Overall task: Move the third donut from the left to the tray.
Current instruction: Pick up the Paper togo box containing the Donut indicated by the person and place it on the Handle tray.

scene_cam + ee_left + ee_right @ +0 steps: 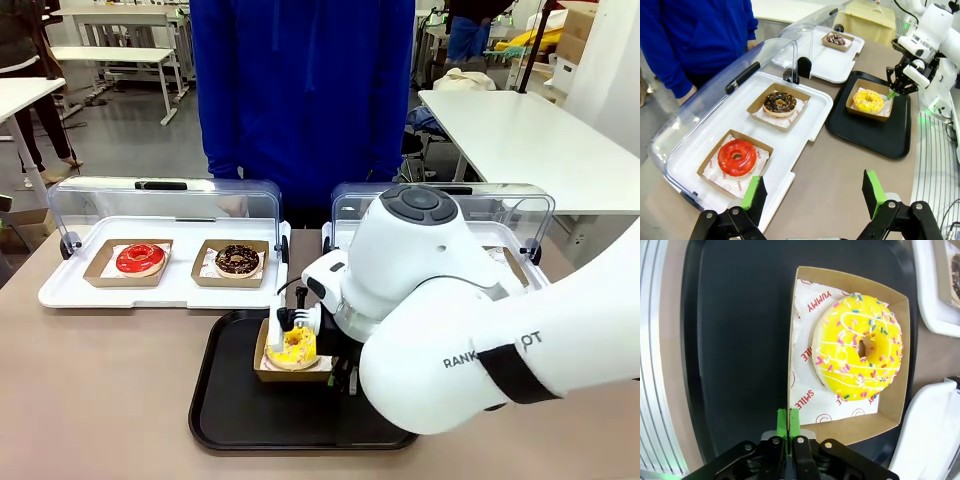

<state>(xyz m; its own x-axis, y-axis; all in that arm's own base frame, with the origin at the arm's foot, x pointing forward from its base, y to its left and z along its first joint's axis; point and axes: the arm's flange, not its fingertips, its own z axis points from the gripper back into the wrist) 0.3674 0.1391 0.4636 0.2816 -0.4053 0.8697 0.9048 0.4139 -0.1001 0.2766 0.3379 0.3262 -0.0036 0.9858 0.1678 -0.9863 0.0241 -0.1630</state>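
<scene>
— Where's the yellow-iced donut [857, 356]?

— On the black tray [735, 340] in its cardboard holder [900, 360]. My right pincer [788, 426] is pinched tight on the holder's edge, so I'd call this the set-down. Next: let go, lift clear.

— The left pincer [814, 197]?

— Wide open, empty, above the tabletop [840, 175]. Icing's glossy with sprinkles.
</scene>
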